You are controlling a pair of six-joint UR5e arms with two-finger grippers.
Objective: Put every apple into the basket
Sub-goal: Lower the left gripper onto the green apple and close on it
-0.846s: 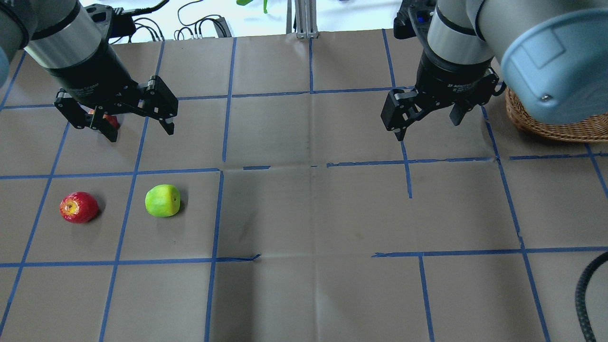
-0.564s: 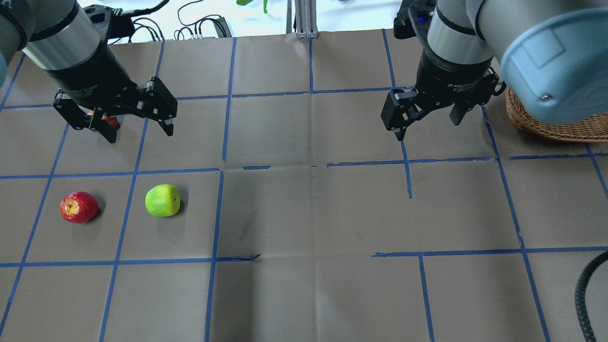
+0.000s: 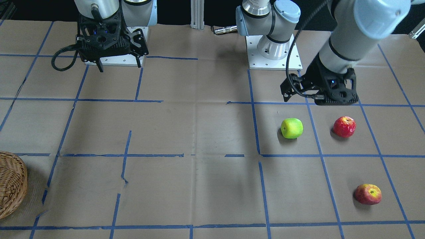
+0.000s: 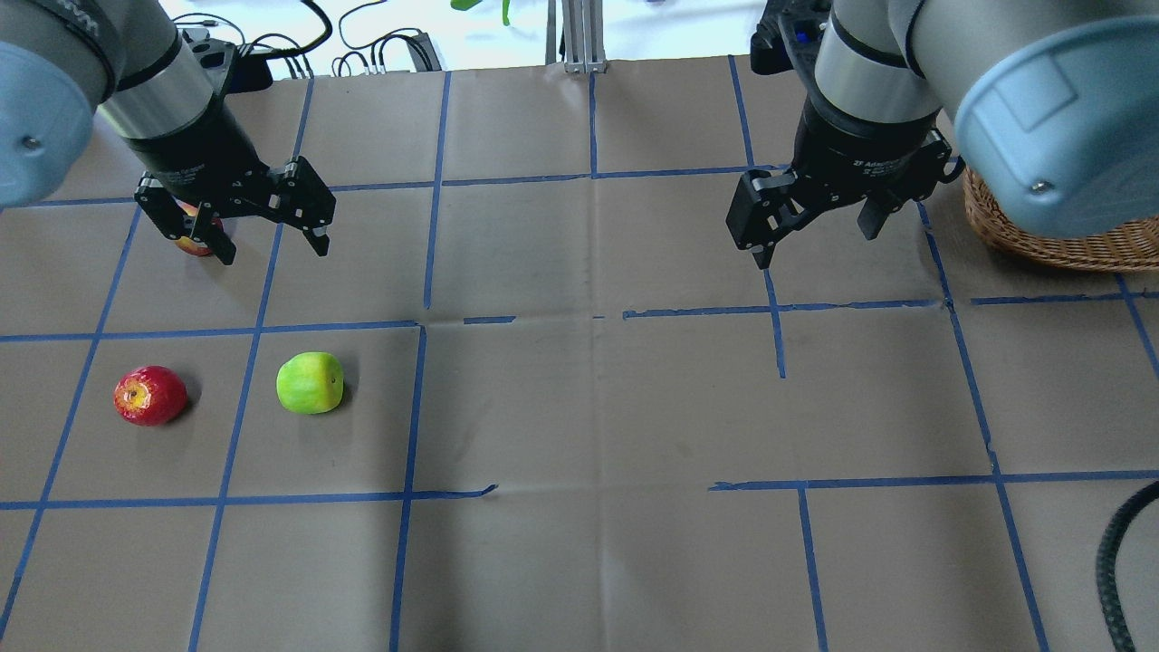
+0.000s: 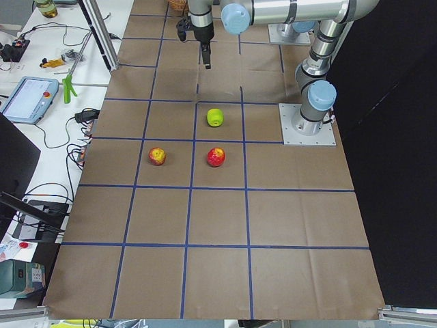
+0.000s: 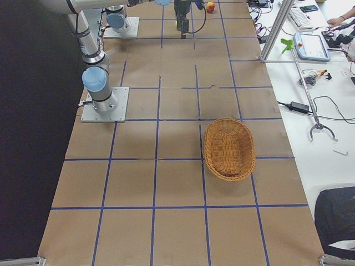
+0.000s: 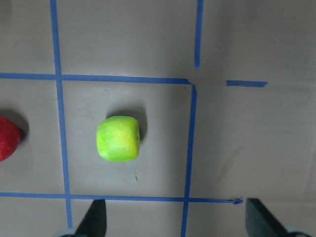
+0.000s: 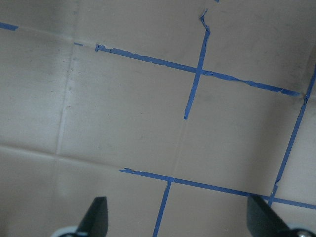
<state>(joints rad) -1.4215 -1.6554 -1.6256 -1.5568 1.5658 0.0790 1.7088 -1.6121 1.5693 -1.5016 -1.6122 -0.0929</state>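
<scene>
**Desk:** Where are the apples lying?

**Robot:** The bright yellow-green glossy apple is lying on its side on my left half of the table. The solid shiny red apple is sitting near it, one taped square further to my left. The red apple with yellow patches is resting farther out from my base, apart from both. All three are lying on the paper, none of them in the basket.

**Desk:** And the basket?

**Robot:** The round light-brown woven wicker basket is standing on my right side of the table, well apart from the apples. My right arm's elbow is partly hiding it from the overhead camera.

**Desk:** What are your pincers doing?

**Robot:** My left gripper is hanging above my left half of the table with its jaws spread wide, gripping nothing. Its wrist camera is looking down on the yellow-green apple, and its two dark fingers are showing far apart at the bottom edge. My right gripper is hovering on my right side, likewise wide open and carrying nothing, its wrist camera facing bare paper.

**Desk:** And the surface?

**Robot:** A brown paper table cover is lying under everything, with blue tape lines dividing it into squares.
</scene>
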